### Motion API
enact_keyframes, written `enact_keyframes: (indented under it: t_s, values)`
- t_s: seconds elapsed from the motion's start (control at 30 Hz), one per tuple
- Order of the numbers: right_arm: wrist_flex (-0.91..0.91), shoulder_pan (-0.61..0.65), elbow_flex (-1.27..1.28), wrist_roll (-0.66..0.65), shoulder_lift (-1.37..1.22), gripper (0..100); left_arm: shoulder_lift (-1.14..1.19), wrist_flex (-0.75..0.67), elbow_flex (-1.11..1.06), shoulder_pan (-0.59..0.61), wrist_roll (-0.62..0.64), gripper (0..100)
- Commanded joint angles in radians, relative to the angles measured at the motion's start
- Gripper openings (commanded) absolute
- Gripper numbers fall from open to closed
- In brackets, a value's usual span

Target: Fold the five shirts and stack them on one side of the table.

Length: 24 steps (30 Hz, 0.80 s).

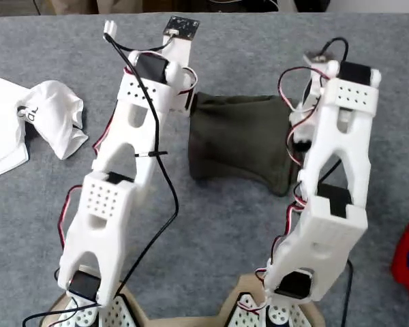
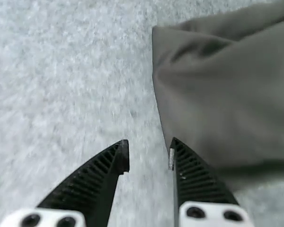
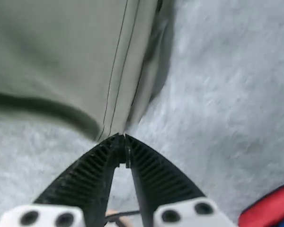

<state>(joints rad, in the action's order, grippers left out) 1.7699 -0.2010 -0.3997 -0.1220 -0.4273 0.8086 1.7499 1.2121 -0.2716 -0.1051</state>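
Both grippers above the green shirt

The green shirt point(image 1: 242, 139) lies in the middle of the grey table point(image 1: 225, 225), between the two arms. The right gripper point(image 3: 120, 137) has its tips pressed together in the air above the shirt's stitched edge. The left gripper point(image 2: 149, 144) is spread apart at the shirt's other side, with one tip over the cloth and one over the table. A white shirt point(image 1: 27, 122) lies crumpled far off to one side.
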Motion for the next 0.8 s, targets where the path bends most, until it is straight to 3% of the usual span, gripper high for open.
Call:
enact_keyframes:
  t_s: [0.0,0.37,0.6,0.77]
  values:
    - [0.003,-0.018,0.084,0.012,0.085,0.6,-0.259,0.014,-0.25,-0.008,-0.011,15]
    - [-0.071,-0.018,0.43,0.011,0.45,0.6,-0.969,-0.02,-1.089,0.008,-0.071,15]
    - [-0.227,-0.016,0.739,0.005,0.717,0.6,-1.376,-0.166,-1.522,0.164,-0.069,16]
    - [-0.385,-0.016,0.955,0.005,0.786,0.6,-1.481,-0.199,-1.7,0.287,-0.071,16]
